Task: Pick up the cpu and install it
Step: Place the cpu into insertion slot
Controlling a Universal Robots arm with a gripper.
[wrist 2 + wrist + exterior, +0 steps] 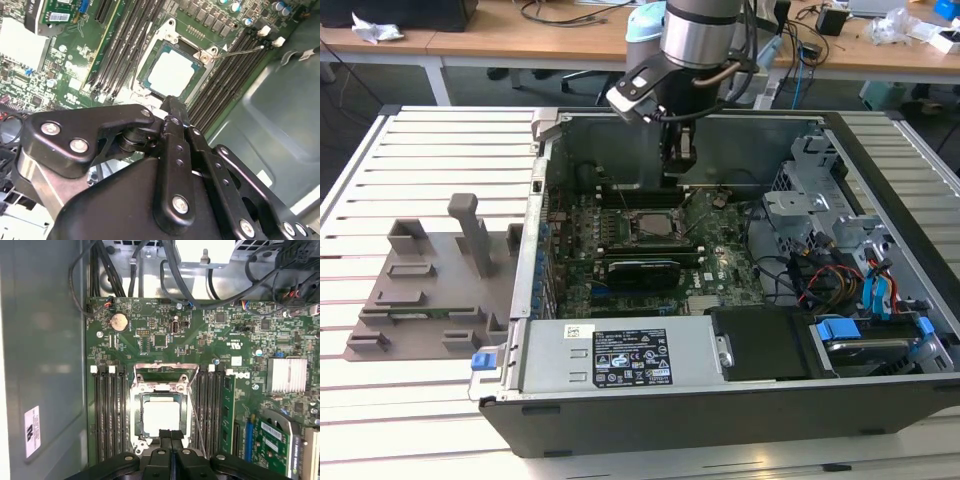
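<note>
Here's the pincer point(681, 170), hanging down inside the open computer case point(720, 405), right above the green motherboard point(720, 265). In both wrist views the fingers are pressed flat together, nothing pinched between them, just a hairline seam running up the middle of the pincer point(171, 436). And there's the cpu point(160, 416), lying flat in the socket frame point(134, 412), pale silvery top facing up, immediately beyond the pincer's tips. Whether those tips touch the frame's edge, I can't tell. From the second wrist view the pincer point(170, 102) points straight at the cpu point(170, 75), and a thin metal lever point(241, 50) stretches away from the socket's far corner. Black memory slots point(107, 412) flank the pincer's tips on either side. In the exterior view the cpu point(655, 222) sits just below the pincer, and the long black expansion card point(640, 270) lies farther from the pincer, past the socket. Well apart from the pincer, outside the case, a grey fixture tray point(430, 285) rests on the slatted table point(420, 140).
</note>
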